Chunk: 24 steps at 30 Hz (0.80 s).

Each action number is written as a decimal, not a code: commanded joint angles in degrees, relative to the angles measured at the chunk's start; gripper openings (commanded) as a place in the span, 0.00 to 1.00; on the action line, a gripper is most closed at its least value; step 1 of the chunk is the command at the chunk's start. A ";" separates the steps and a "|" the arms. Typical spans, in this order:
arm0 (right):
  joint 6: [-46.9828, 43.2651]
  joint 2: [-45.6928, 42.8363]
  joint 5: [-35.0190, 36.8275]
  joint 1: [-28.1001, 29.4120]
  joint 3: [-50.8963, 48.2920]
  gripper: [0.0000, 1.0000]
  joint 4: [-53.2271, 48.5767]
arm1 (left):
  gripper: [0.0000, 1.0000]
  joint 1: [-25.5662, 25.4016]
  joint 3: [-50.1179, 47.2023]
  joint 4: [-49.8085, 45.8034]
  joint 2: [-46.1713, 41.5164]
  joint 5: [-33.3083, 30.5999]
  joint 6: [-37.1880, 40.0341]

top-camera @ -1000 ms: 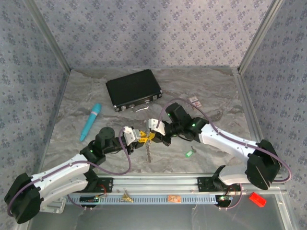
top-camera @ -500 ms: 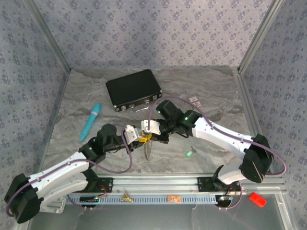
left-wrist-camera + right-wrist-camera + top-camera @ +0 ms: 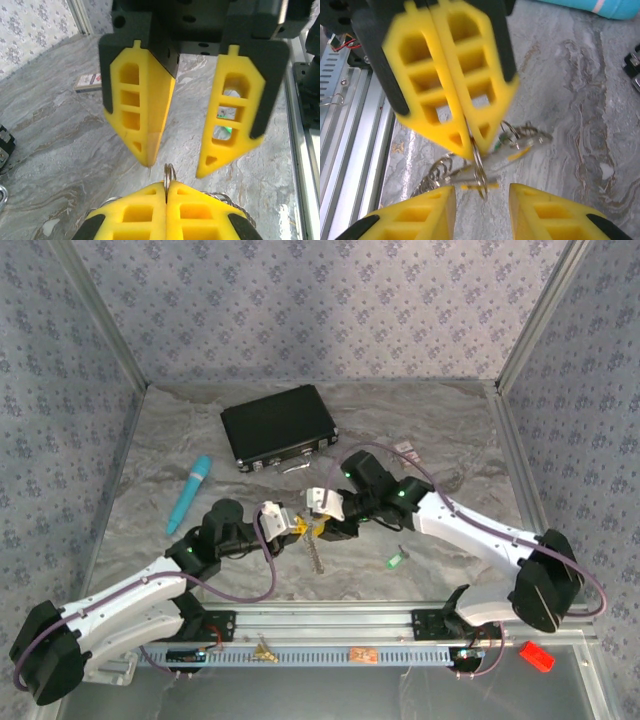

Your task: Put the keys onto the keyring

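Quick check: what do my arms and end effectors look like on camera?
The left arm and right arm have white shells, black joints and looping purple cables. The left end effector and right end effector carry tapered yellow fingers with cut-out windows on black mounts.

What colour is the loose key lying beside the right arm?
The key is green-headed; top external view shows it best.

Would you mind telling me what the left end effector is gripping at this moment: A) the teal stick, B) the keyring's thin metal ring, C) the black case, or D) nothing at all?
B: in the left wrist view, the left end effector has its yellow fingers pressed together on the keyring, whose thin ring pokes up between them.
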 commanded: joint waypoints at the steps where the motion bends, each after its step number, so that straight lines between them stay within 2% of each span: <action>1: 6.10 -1.97 -6.51 -1.35 -3.85 0.34 10.14 | 0.00 -0.30 -2.35 7.70 0.34 0.00 -2.96; 8: 8.39 -1.85 -8.56 -1.76 -6.94 0.32 15.14 | 0.00 -0.30 -3.14 9.48 0.47 0.39 -3.54; 12: 8.60 -1.16 -9.17 -1.80 -6.88 0.27 15.48 | 0.00 -0.30 -3.29 9.80 0.39 0.52 -3.79; 19: 8.58 -0.32 -10.45 -1.97 -6.02 0.00 14.69 | 0.00 -0.28 -3.32 9.64 0.17 0.38 -3.70; 22: 7.33 -0.34 -9.63 -1.89 -4.41 0.00 12.09 | 0.00 -0.32 -2.28 6.90 0.24 0.26 -3.17; 24: 5.46 -0.37 -8.35 -1.42 -2.42 0.00 8.66 | 0.11 -0.28 -0.92 3.46 0.39 -0.15 -2.45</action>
